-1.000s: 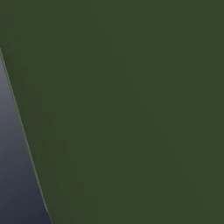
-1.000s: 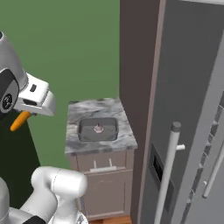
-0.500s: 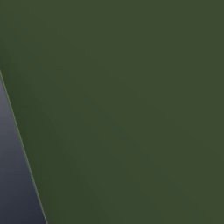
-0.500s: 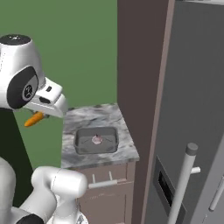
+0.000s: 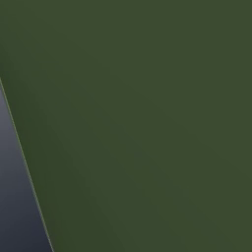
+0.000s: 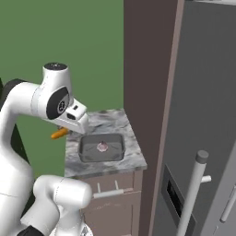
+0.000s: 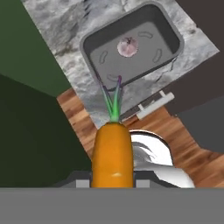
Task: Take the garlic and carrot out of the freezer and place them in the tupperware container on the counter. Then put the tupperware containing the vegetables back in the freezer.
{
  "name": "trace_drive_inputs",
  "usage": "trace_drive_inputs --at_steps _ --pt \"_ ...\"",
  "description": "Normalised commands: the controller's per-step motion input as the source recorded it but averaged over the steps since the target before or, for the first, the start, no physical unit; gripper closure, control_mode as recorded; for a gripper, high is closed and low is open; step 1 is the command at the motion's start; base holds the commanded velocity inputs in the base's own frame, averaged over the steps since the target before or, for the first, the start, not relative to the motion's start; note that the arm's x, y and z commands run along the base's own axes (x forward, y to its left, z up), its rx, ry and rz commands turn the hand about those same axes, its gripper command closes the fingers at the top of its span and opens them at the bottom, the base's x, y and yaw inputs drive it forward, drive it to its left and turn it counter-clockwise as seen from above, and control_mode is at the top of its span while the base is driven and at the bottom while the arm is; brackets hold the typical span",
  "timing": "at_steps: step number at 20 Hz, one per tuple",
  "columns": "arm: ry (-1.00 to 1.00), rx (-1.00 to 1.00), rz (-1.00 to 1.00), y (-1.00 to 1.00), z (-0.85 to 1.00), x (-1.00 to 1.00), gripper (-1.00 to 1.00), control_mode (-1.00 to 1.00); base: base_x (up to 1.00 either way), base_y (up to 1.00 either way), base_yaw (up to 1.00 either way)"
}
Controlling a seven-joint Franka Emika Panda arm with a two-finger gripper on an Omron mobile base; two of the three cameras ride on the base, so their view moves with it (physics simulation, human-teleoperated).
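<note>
I've got the carrot (image 7: 113,155) clamped in the gripper (image 7: 109,183), jaws snug on its thick end, green top pointing ahead toward the bench (image 6: 133,154). From the right base view the carrot (image 6: 59,133) hangs just off the bench's left edge, near the container (image 6: 85,148) but not over it yet. The garlic (image 6: 102,146) sits in the container's middle. The carrot reads as stiff, light and smooth, so a grip across the fat part should hold; I'd release it beside the garlic, not on it. The freezer (image 6: 203,115) stands to the right.
</note>
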Motion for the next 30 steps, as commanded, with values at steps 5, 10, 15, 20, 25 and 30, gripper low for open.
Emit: trace_drive_inputs --at_steps 5,10,15,20,25,30 --pt "0.0 0.0 -0.12 -0.01 -0.41 0.45 1.0 -1.0 0.0 0.0 0.0" --pt "0.0 -0.01 -0.21 -0.02 -0.45 0.32 1.0 -1.0 0.0 0.0 0.0" --pt "-0.04 -0.03 -0.22 -0.08 -0.4 0.16 1.0 -1.0 0.0 0.0 0.0" --pt "-0.02 -0.02 -0.23 -0.23 -0.3 0.48 1.0 -1.0 0.0 0.0 0.0" --pt "0.0 0.0 -0.2 -0.15 -0.34 0.67 1.0 -1.0 0.0 0.0 0.0" --pt "0.0 0.0 -0.14 0.0 -0.54 0.5 1.0 -1.0 0.0 0.0 0.0"
